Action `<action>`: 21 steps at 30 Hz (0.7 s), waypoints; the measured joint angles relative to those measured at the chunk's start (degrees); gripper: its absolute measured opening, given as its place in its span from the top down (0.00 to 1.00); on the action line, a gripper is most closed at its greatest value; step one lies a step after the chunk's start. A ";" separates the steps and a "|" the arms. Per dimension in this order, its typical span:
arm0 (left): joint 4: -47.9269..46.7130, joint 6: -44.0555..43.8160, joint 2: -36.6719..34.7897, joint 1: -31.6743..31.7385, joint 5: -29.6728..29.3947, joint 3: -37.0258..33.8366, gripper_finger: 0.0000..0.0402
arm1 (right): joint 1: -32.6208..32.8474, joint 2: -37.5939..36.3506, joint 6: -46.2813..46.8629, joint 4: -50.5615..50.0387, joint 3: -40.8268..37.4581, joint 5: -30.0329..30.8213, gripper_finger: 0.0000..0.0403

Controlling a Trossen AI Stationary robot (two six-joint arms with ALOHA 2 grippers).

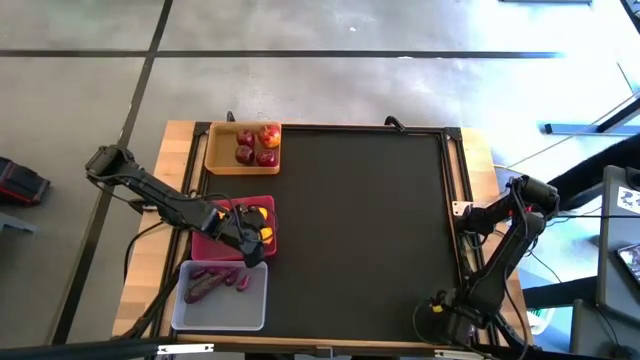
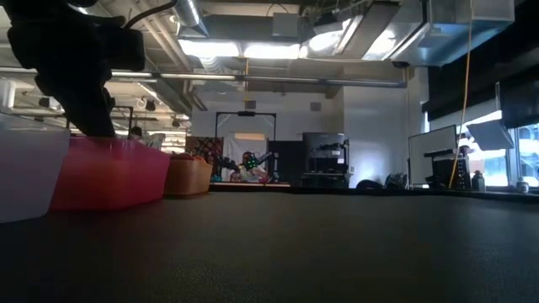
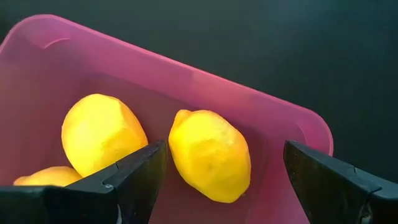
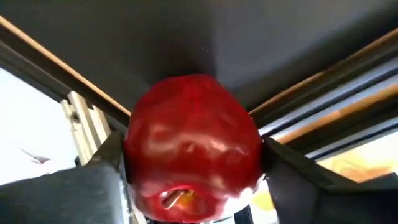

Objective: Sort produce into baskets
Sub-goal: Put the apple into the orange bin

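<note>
High view: mat bare, trays filled at 9 o'clock; left gripper (image 3: 224, 177) wide open over lemon (image 3: 210, 154), right gripper (image 4: 193, 168) clamps last apple (image 4: 193, 146).

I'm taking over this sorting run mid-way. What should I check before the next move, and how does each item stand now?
1. Right gripper grips an apple: ok, jaws closed on both its sides.
2. Left gripper has let go of the lemon: ok, jaws open, lemon lies in the pink tray.
3. Wooden tray has room for another apple: ok.
4. Purple roots in the white tray: ok.
5. Black mat clear between right gripper and wooden tray: ok.
</note>
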 joint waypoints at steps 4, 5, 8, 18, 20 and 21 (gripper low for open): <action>0.34 0.29 0.00 0.01 -0.12 0.00 0.21 | -0.80 0.00 -1.31 -0.09 1.58 2.80 0.56; 0.74 0.58 0.00 0.01 -0.15 0.00 0.21 | -0.86 -0.04 -1.42 -0.37 2.23 3.97 0.57; 3.34 2.98 0.00 0.01 -0.29 0.00 0.21 | -2.60 -0.15 -3.49 -1.90 4.37 7.36 0.58; 13.39 10.95 0.00 0.18 -2.75 0.00 0.21 | -13.42 -0.20 -21.26 -10.88 11.30 22.57 0.55; 16.09 13.34 0.00 0.77 -4.15 0.00 0.21 | -16.56 -0.20 -25.04 -12.95 11.75 24.32 0.55; 16.86 14.08 0.00 1.16 -4.52 0.00 0.21 | -18.16 -0.20 -27.00 -13.64 11.87 25.21 0.55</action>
